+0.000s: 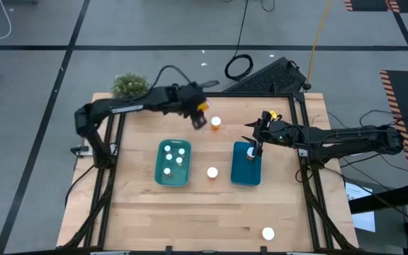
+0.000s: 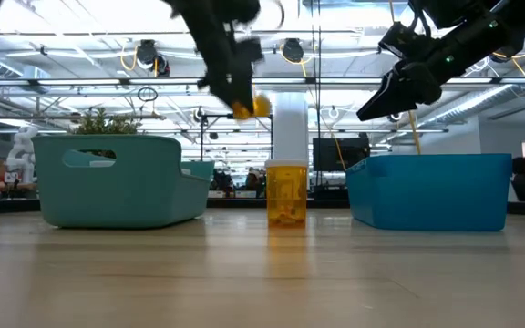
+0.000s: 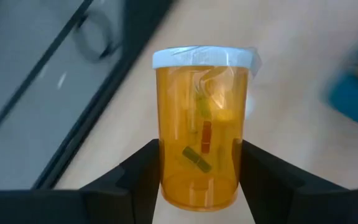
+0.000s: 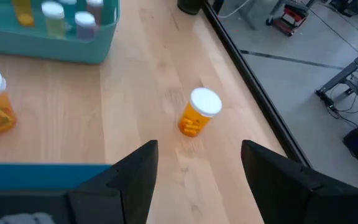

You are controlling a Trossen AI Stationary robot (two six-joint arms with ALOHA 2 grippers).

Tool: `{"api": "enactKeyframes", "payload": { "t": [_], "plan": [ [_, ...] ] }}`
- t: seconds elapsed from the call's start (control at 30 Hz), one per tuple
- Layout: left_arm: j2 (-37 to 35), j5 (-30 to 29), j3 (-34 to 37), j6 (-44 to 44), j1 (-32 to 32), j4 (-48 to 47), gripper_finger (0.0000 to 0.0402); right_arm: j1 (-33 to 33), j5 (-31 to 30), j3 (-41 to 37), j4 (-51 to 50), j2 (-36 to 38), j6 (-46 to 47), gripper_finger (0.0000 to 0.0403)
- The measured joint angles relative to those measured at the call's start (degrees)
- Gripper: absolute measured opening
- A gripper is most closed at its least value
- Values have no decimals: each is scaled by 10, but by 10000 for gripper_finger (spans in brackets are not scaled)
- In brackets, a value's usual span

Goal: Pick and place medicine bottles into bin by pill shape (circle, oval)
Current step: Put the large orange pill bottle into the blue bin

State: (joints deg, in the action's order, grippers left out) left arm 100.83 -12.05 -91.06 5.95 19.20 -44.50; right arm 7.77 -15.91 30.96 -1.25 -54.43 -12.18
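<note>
Overhead, two dark arms work a wooden desk (image 1: 190,205) carrying two bins: a teal bin (image 1: 173,163) holding five white-capped bottles, and a blue bin (image 1: 246,163) showing one white cap under the right arm. Three more medicine bottles stand loose on the desk: one between the bins (image 1: 212,172), one toward the far edge (image 1: 216,123), one near the front right corner (image 1: 268,233). The left hand (image 1: 199,113), raised above the desk beyond the teal bin, grips an orange bottle (image 3: 199,130) between its fingers (image 3: 143,174); only its wrist camera reveals a few oblong pills inside. The right hand (image 1: 256,139) hovers over the blue bin's far end, its fingers (image 4: 135,171) spread wide and empty. At desk level, the blue bin's wall hides its contents. A small green plant (image 1: 129,85) sits at the far left corner.
</note>
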Motion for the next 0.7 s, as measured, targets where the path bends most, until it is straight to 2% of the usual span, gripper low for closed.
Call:
{"api": "enactKeyframes", "payload": {
  "t": [0.07, 0.13, 0.3, 0.47, 0.57, 0.7],
  "plan": [
    [-32, 27, 24, -49, -32, 22, 198, 0, 12, 0, 3, 0, 8, 224],
    [-58, 57, 55, -89, -67, 48, 197, -4, 50, 0, 3, 0, 8, 224],
    [-104, 70, 132, -104, -136, 116, 195, -36, 124, -1, 71, 0, 21, 227],
    [-115, 67, 184, -106, -181, 165, 200, -103, 130, 0, 169, -32, -9, 264],
    [-116, 93, 208, -115, -197, 199, 198, -139, 125, 13, 221, -69, -40, 294],
    [-116, 127, 243, -118, -211, 245, 193, -184, 71, 54, 221, -141, -127, 311]
  ]
}}
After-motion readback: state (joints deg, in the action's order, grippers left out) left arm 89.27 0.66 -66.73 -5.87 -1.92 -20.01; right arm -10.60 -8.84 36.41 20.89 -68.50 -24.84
